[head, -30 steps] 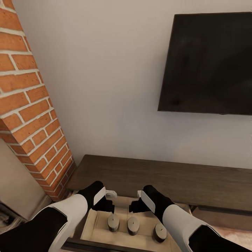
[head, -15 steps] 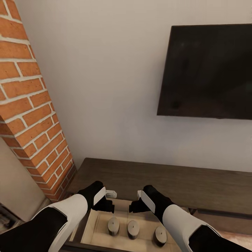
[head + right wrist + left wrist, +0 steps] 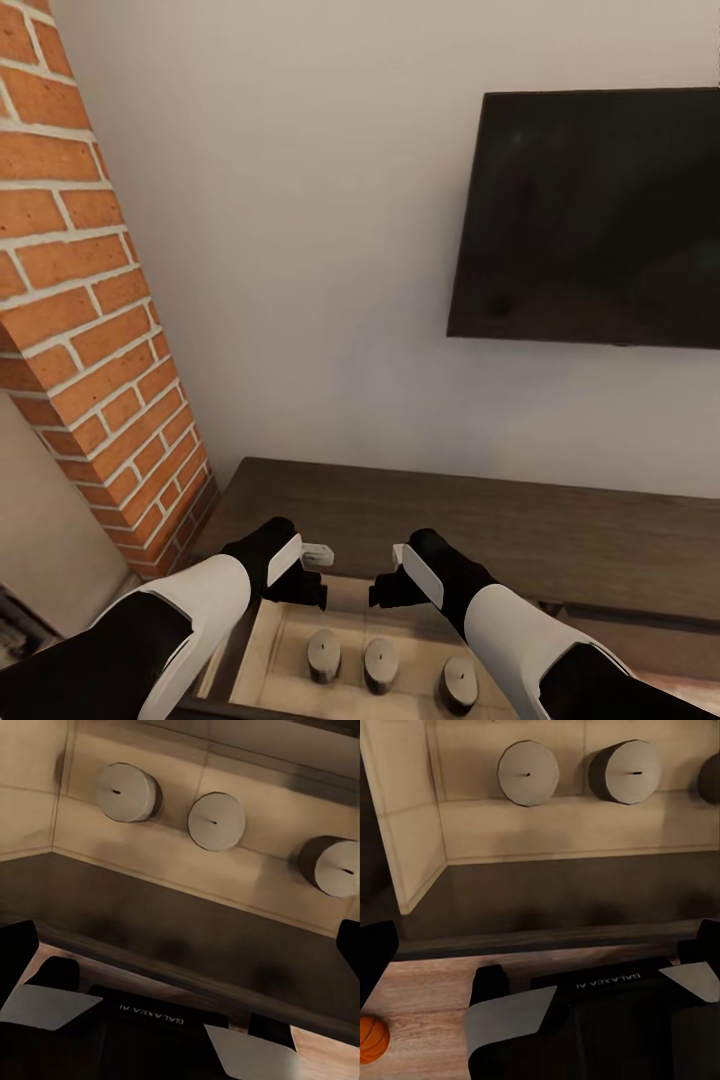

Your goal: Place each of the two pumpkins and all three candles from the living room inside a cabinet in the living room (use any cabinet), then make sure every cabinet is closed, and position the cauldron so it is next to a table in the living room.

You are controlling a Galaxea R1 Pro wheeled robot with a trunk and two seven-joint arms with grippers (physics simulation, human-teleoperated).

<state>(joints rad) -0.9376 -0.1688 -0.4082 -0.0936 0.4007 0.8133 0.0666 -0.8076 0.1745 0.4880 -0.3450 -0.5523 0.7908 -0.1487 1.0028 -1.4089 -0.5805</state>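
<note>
From the head, three candles (image 3: 380, 664) stood in a row in the open drawer (image 3: 262, 640) of the cabinet (image 3: 520, 530); the left gripper (image 3: 305, 580) and right gripper (image 3: 388, 585) hung above, both spread and empty; the left wrist caught a basketball (image 3: 371, 1038) on the floor (image 3: 420, 1020); the right wrist showed the candles upright, apart.

Light is soft and even in the head view, with no hard-edged shadows; the wall (image 3: 300, 250) reads bright and slightly grey toward the corners. The TV (image 3: 590, 215) is a dull black with only faint, blotchy reflections. The drawer (image 3: 270, 640) is moderately lit, and the candles (image 3: 381, 662) cast weak, smeared shadows. Both wrist views are dimmer and warmer, and noticeably soft: candle edges blur, and compression smudges the dark cabinet front (image 3: 562, 896). Verticals lean toward the frame edges.
</note>
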